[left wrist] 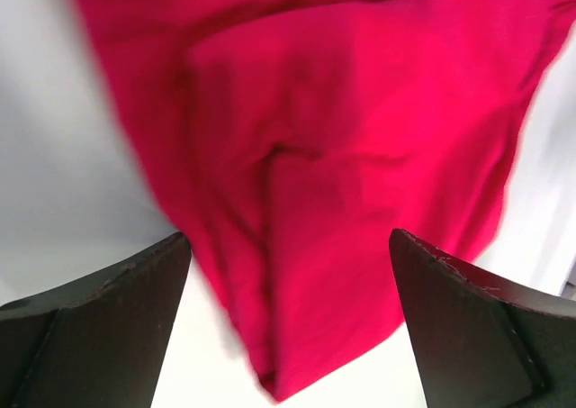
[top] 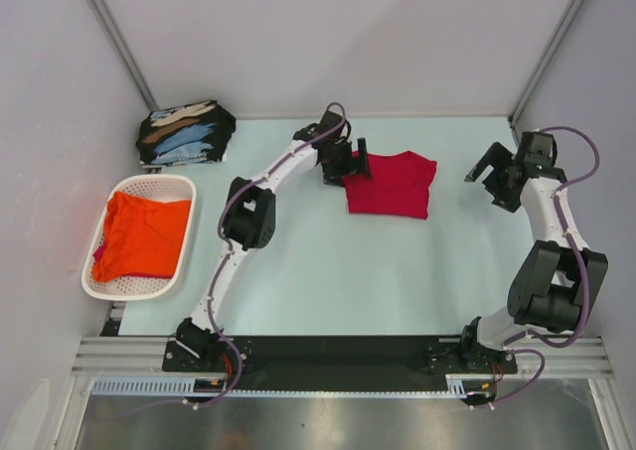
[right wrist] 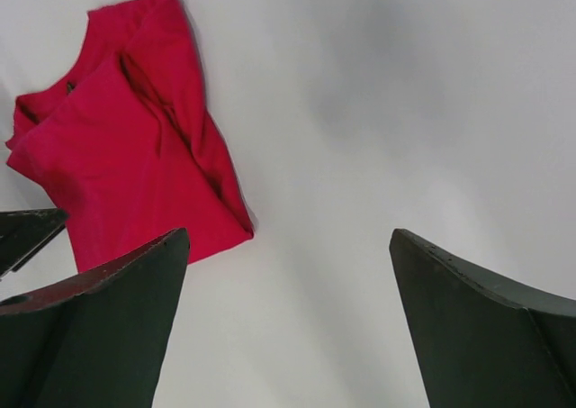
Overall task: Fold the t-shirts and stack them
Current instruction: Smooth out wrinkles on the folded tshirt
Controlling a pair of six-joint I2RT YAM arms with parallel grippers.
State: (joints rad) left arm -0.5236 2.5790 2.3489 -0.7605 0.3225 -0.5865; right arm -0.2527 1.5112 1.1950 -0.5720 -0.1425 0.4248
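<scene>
A crimson red t-shirt [top: 391, 185] lies folded flat on the table at the middle back. My left gripper [top: 348, 164] hovers open at its left edge, and in the left wrist view the red cloth [left wrist: 360, 138] fills the space ahead of the left gripper [left wrist: 288, 237], with nothing pinched. My right gripper [top: 492, 177] is open to the right of the shirt, apart from it; in its wrist view the red shirt [right wrist: 126, 147] lies off to the left of the right gripper [right wrist: 288, 232]. Folded black t-shirts [top: 186, 132] with light-blue and tan prints are stacked at the back left. An orange t-shirt [top: 144, 233] lies crumpled in the basket.
The white perforated basket [top: 139, 293] stands at the left edge of the table. Grey walls with metal posts close in the back and both sides. The arm bases sit on a black rail along the near edge.
</scene>
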